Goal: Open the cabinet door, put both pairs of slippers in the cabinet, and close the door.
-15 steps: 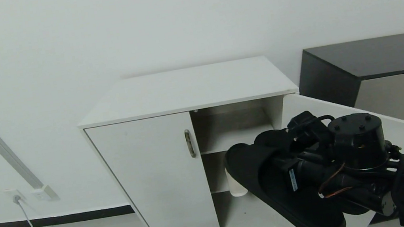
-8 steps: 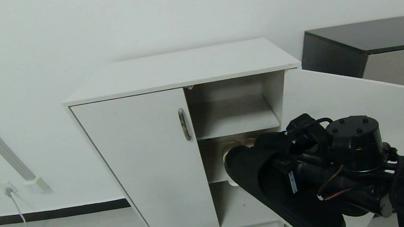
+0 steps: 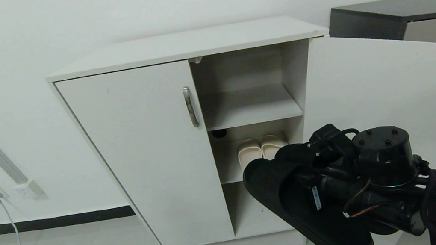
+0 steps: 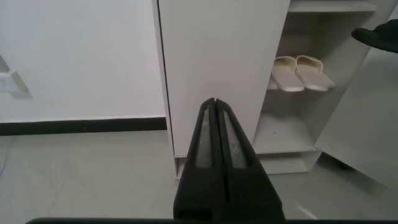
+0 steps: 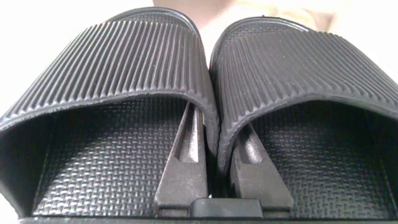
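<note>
The cabinet [image 3: 185, 45] has its right door [image 3: 385, 84] swung wide open and its left door [image 3: 140, 151] shut. White slippers [image 3: 261, 148] sit side by side on the cabinet's middle shelf. Black slippers [image 3: 298, 197] hang just outside the cabinet's open half, in front of the lower shelves. The right gripper [image 5: 216, 163] clamps them, one finger inside each slipper, pinching the two adjoining walls together. The left gripper [image 4: 215, 134] is closed on nothing, in front of the cabinet's left door.
</note>
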Available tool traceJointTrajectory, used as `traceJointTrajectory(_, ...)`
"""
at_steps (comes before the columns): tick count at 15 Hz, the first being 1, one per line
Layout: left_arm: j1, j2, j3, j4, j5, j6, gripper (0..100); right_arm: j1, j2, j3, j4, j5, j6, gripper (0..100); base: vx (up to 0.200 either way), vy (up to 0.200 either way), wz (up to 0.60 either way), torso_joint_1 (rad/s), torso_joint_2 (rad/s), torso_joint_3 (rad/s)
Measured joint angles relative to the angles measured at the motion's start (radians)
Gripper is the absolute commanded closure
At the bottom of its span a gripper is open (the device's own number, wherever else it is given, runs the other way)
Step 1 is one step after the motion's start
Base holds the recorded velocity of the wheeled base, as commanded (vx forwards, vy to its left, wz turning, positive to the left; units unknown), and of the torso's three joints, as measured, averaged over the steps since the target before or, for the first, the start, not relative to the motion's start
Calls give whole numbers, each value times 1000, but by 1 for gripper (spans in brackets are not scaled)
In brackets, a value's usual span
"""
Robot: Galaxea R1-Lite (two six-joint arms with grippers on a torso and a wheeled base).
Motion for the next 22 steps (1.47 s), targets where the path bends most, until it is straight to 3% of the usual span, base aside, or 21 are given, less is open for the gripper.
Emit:
traceJointTrajectory(3, 0, 0, 0, 1, 0, 1, 100, 0, 0, 1, 2, 0, 0, 100, 0, 0, 0, -9, 330, 317)
traceJointTrajectory(17, 0, 0, 0, 0, 0, 0, 100, 17, 8, 23, -50, -3, -20, 100, 0, 0, 0, 0, 32, 23)
traceJointTrajectory(20, 0, 0, 0, 0, 0, 1, 100, 59, 32, -40, -32, -109, 5, 100, 0, 0, 0, 0, 0, 0)
traceJointTrajectory(22, 0, 0, 0, 0, -1, 1, 100, 100, 61, -111, 55, -187, 53, 100, 0, 0, 0, 0, 0, 0)
